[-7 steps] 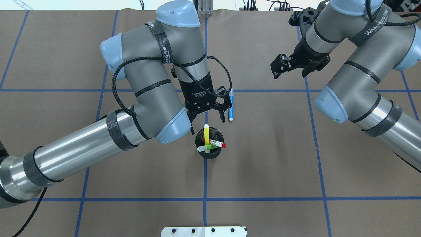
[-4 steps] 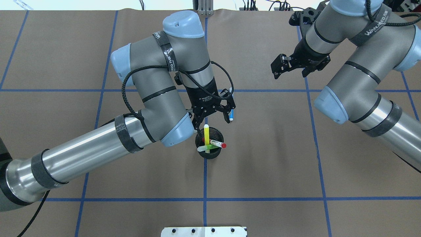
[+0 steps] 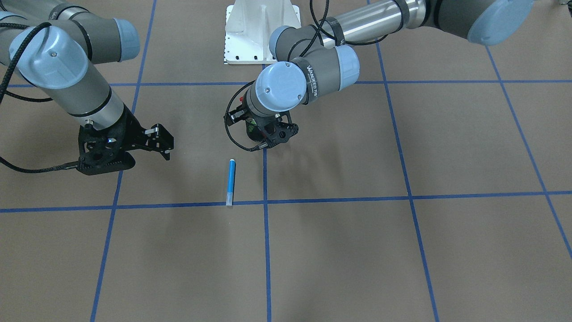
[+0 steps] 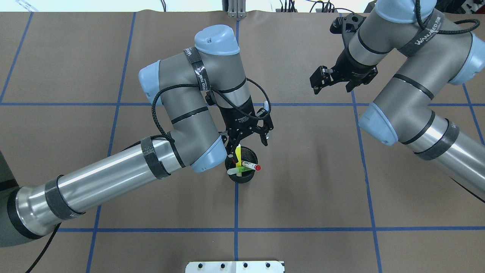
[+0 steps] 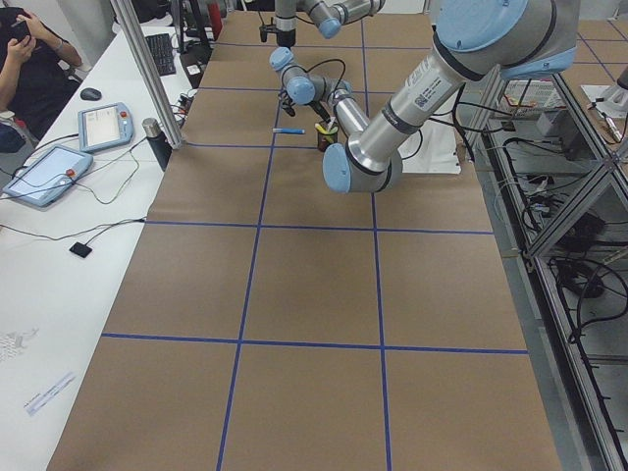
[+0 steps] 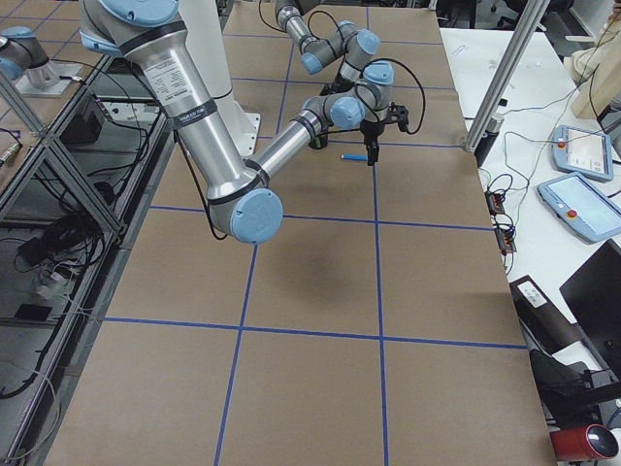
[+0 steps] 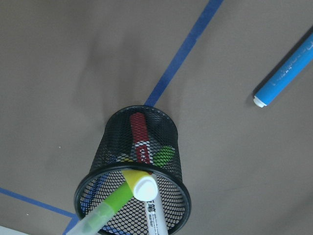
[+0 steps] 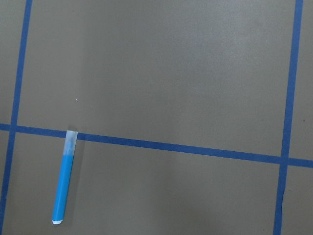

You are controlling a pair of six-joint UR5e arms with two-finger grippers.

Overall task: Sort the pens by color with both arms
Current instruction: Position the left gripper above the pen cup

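A black mesh cup [image 4: 242, 175] stands at the table's middle. It holds the yellow pen [image 4: 238, 153], the lime green pen [image 4: 235, 171] and the red-capped white pen [image 4: 251, 165], all leaning. My left gripper [image 4: 247, 144] is open and empty, just above the cup's far rim by the yellow pen's tip. The left wrist view shows the cup [image 7: 117, 134], the yellow pen [image 7: 139, 183], the green pen [image 7: 110, 208] and the red-capped pen [image 7: 139, 134]. The blue pen [image 3: 231, 181] lies flat beyond the cup, also in the right wrist view [image 8: 64, 181]. My right gripper [image 4: 332, 81] is open and empty, raised at the far right.
The white pedestal base [image 3: 261, 31] sits at the robot's edge of the table. Blue tape lines [image 4: 303, 104] cross the brown table cover. In the exterior left view, tablets [image 5: 49, 172] and a seated operator [image 5: 34, 69] are at a side desk.
My left gripper has moved toward the robot, slightly lower and closer to the cup, and now hides the blue pen in the overhead view. The right gripper has shifted slightly.
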